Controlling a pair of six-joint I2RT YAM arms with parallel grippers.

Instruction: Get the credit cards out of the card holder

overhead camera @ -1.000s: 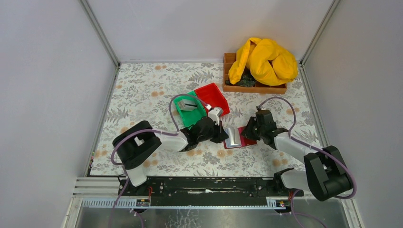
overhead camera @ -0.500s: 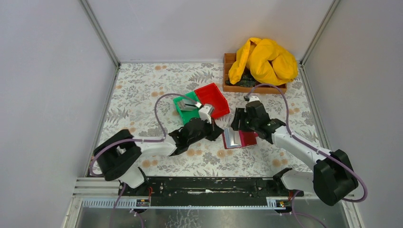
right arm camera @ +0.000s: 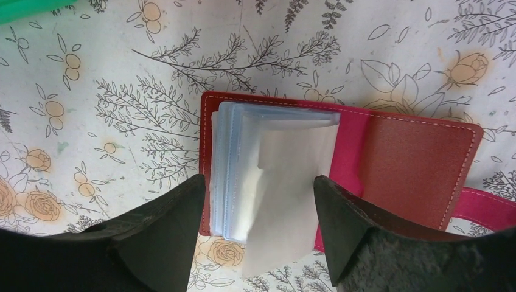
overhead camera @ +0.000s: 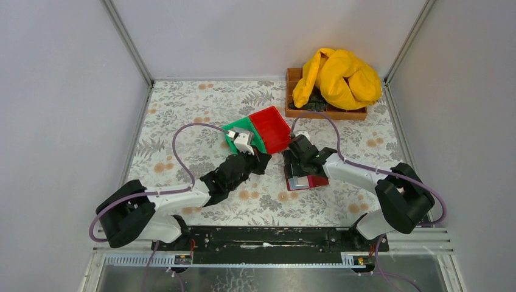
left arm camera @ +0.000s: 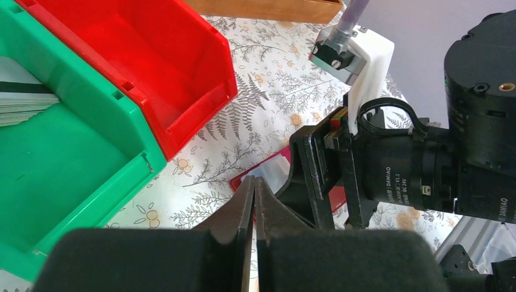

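The card holder [right arm camera: 420,164] lies open on the table, dark red, its clear sleeves [right arm camera: 274,164] fanned upward. It also shows as the card holder [overhead camera: 316,180] under the right arm and as the card holder [left arm camera: 268,173]. My right gripper [right arm camera: 258,182] hovers just over the sleeves, open, one finger on each side and nothing gripped. My left gripper [left arm camera: 254,182] is shut with nothing visible between its fingers, raised over the table beside the green bin [left arm camera: 73,158]. Grey credit cards [left arm camera: 18,100] lie stacked in that bin. In the top view the left gripper [overhead camera: 254,159] sits left of the right gripper [overhead camera: 298,167].
A red bin [overhead camera: 272,128] sits against the green bin [overhead camera: 230,129] behind both grippers. At the back right stands a wooden tray [overhead camera: 325,112] with a yellow cloth [overhead camera: 338,76] heaped on it. White walls close in the floral table on three sides.
My right gripper opened wide and swung left over the card holder's sleeves. My left arm drew back from the card holder toward the green bin, staying shut.
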